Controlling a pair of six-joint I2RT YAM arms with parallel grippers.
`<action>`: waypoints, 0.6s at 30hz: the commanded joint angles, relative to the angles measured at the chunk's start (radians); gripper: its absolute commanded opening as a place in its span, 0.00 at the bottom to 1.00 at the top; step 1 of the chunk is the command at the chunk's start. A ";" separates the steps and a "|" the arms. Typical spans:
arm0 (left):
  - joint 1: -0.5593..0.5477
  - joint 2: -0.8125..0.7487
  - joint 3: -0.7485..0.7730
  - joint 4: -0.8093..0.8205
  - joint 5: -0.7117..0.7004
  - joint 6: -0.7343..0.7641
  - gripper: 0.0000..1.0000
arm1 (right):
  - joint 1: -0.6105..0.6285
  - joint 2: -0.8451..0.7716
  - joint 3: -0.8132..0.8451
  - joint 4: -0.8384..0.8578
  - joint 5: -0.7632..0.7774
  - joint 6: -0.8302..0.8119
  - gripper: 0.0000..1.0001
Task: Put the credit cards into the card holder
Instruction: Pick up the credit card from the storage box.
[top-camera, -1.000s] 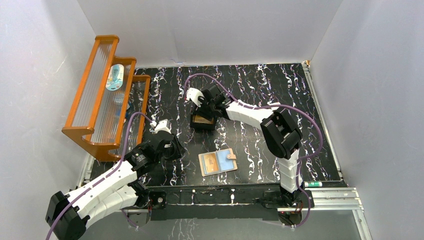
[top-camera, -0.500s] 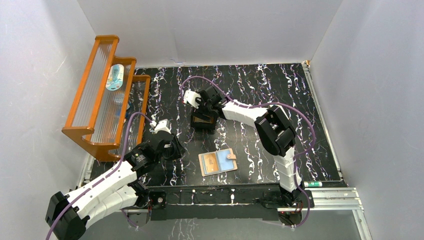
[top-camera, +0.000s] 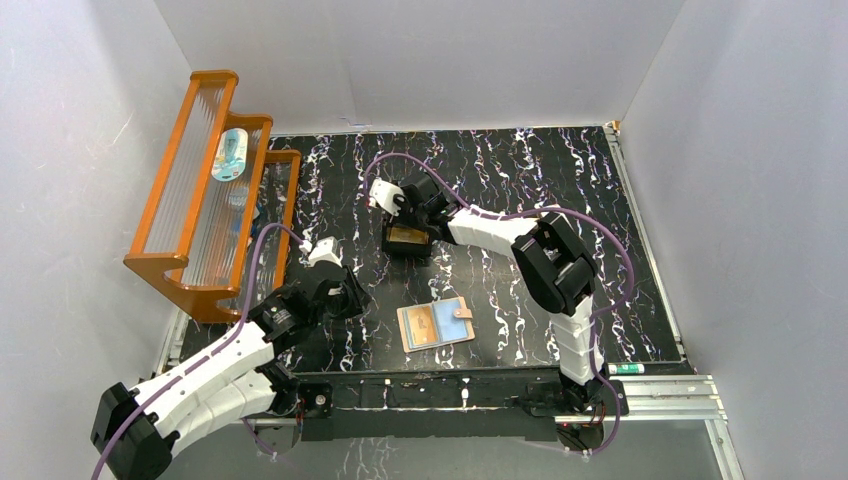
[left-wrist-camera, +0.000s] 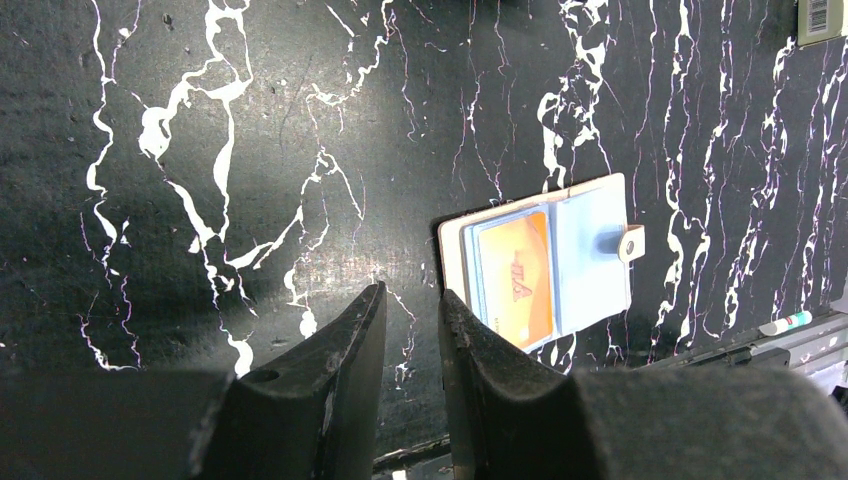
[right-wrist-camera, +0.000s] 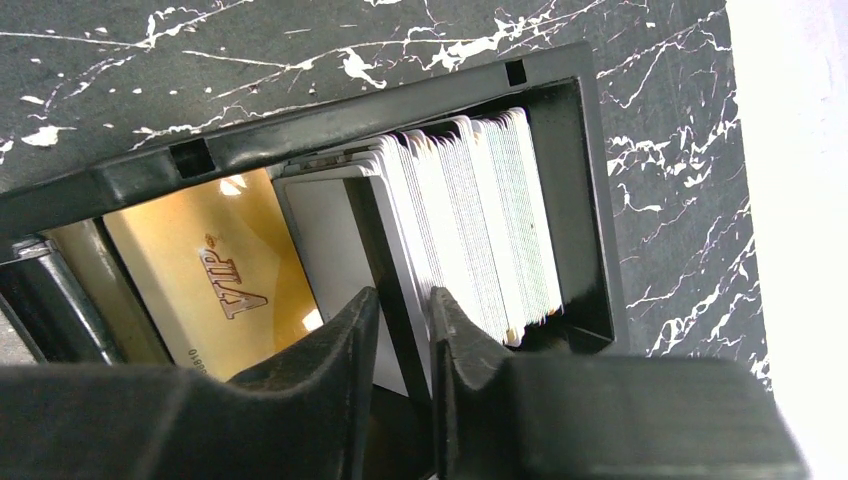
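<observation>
Credit cards (right-wrist-camera: 480, 220) whitish, upright in black tray (right-wrist-camera: 592, 200); right gripper (right-wrist-camera: 403, 305) narrow astride one.

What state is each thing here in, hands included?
card holder: open flat, one orange card sleeved.
credit cards: on edge in the black tray.
left hand: narrowly open, empty.
right hand: jaws narrow astride a white card; grip unclear.

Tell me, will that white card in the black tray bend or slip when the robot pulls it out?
The white card looks thin and flat, so probably light and slightly springy. Its smooth face may slip between the fingers. Tightly packed neighbours could drag along.
</observation>
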 joint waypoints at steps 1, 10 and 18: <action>-0.005 0.027 0.027 0.030 -0.117 0.033 0.26 | -0.001 -0.069 -0.006 0.057 -0.002 0.009 0.28; -0.004 0.133 0.068 0.104 -0.070 0.035 0.25 | -0.005 -0.091 -0.002 0.053 0.005 0.012 0.14; -0.005 0.072 0.051 0.093 -0.070 0.023 0.26 | -0.004 -0.100 0.050 -0.048 -0.057 0.055 0.08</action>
